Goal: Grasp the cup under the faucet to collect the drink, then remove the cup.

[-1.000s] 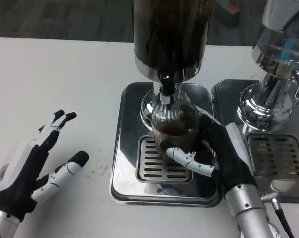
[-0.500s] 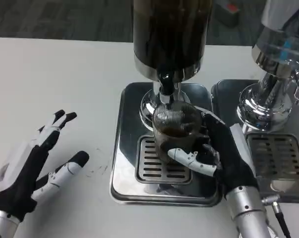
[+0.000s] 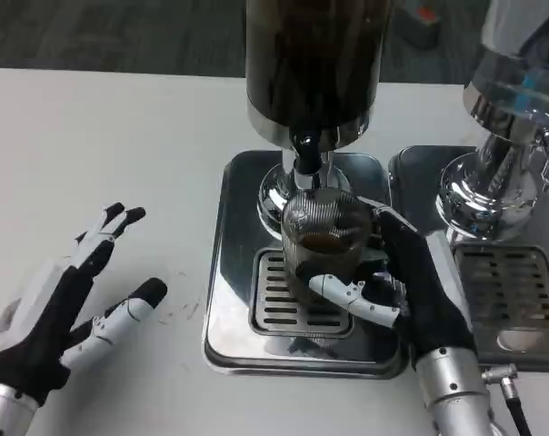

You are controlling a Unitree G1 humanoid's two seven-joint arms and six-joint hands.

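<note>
The cup (image 3: 325, 238), a clear ribbed tumbler, stands on the slotted grate of the steel drip tray (image 3: 222, 300) directly beneath the black faucet (image 3: 306, 154) of the dark drink dispenser (image 3: 313, 64), with a shallow layer of brown liquid in it. It looks rigid and ribbed, but it may still slip under a light squeeze, and the liquid adds weight that can slosh; the safest hold seems to be around the lower half of the wall, keeping the cup upright and drawing it out level. The right hand (image 3: 411, 282) is wrapped around the cup from the right, its fingers (image 3: 352, 295) curled across the front of the base, grasping it. The left hand (image 3: 61, 309) hovers over the white worktop (image 3: 102, 154) well to the left, fingers spread and holding nothing. Compared with a second ago, the right hand sits slightly lower and closer to the near edge of the tray, the cup is nearly where it was, and the left hand has barely shifted. A second chrome dispenser (image 3: 506, 136) stands to the right.
</note>
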